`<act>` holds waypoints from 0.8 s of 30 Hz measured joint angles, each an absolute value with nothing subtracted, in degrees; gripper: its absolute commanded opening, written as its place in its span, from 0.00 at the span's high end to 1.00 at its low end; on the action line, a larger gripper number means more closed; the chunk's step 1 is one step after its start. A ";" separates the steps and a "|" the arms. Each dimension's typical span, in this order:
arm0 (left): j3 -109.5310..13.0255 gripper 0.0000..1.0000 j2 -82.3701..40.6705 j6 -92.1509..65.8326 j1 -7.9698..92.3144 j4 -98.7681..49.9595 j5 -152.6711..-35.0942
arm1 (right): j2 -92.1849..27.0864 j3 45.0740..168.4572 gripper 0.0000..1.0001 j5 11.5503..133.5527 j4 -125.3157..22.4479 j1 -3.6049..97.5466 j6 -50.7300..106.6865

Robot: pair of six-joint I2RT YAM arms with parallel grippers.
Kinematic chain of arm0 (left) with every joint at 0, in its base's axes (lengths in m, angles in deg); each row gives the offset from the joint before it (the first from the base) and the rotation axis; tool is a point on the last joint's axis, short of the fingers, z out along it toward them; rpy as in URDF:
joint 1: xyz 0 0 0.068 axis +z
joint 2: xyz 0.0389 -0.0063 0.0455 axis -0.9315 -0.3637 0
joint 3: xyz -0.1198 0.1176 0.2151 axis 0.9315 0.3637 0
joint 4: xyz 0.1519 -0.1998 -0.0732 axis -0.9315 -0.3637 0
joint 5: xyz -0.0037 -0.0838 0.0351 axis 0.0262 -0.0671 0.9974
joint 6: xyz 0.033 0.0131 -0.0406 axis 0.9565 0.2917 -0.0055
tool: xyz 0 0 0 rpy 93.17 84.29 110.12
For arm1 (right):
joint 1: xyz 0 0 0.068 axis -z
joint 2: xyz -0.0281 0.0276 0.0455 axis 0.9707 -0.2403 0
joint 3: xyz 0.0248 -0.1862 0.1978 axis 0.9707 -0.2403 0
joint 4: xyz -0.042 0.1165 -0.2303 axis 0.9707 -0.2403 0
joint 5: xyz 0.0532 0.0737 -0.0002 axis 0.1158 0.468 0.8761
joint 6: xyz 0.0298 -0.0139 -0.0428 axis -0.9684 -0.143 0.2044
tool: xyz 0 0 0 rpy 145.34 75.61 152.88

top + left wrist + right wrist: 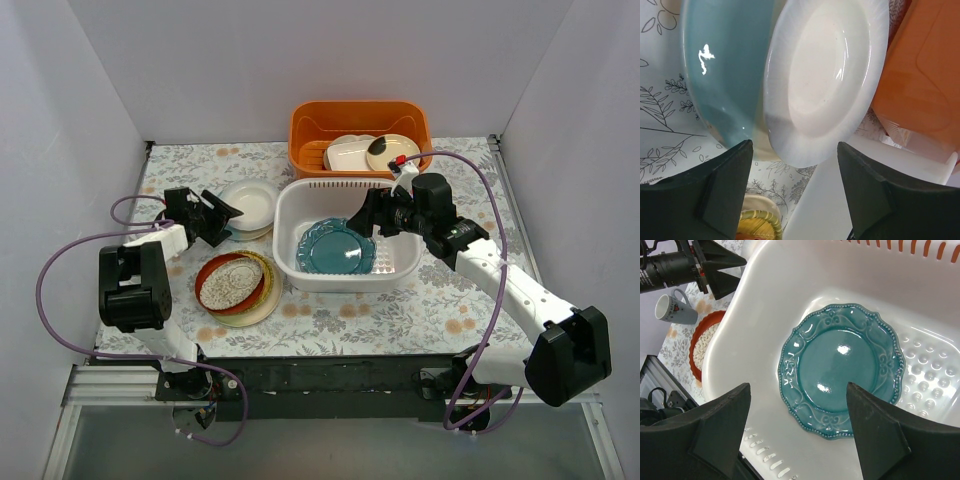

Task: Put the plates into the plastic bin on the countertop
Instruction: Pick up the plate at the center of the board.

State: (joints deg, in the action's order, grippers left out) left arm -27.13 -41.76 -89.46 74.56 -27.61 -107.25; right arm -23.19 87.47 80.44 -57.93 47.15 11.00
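A teal plate (337, 246) lies flat inside the white plastic bin (296, 196); the right wrist view shows it (841, 367) on the bin floor. My right gripper (362, 217) hangs open and empty just above the bin (765, 285). My left gripper (226, 215) is open and empty, beside a white plate (250, 203) stacked on a light blue one (725, 75); the white plate (827, 75) fills the left wrist view. A red-rimmed plate (232, 281) tops a stack with a yellow woven-look plate (266, 283) at the front left.
An orange basket (310, 128) at the back holds a cream plate with a dark blotch (392, 151) and a white dish (350, 155). A small white cup (674, 310) shows in the right wrist view. The countertop (450, 300) has a leaf-printed cloth.
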 measured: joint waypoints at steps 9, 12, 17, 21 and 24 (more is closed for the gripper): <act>-25.84 0.35 -40.40 -89.46 74.56 -26.06 -107.69 | -23.63 87.47 0.17 80.53 -57.89 47.15 10.96; -25.84 0.37 -41.28 -89.91 74.56 -24.38 -108.08 | -23.74 87.47 0.17 80.51 -57.89 47.15 10.94; -25.86 0.43 -44.47 -90.64 74.56 -21.40 -109.04 | -23.72 87.47 0.17 80.51 -57.84 47.15 10.94; -25.88 0.51 -47.42 -91.38 74.56 -19.59 -110.20 | -23.72 87.47 0.17 80.51 -57.84 47.15 10.85; -26.06 0.60 -48.44 -91.55 74.56 -18.04 -110.77 | -23.72 87.47 0.17 80.53 -57.84 47.15 10.78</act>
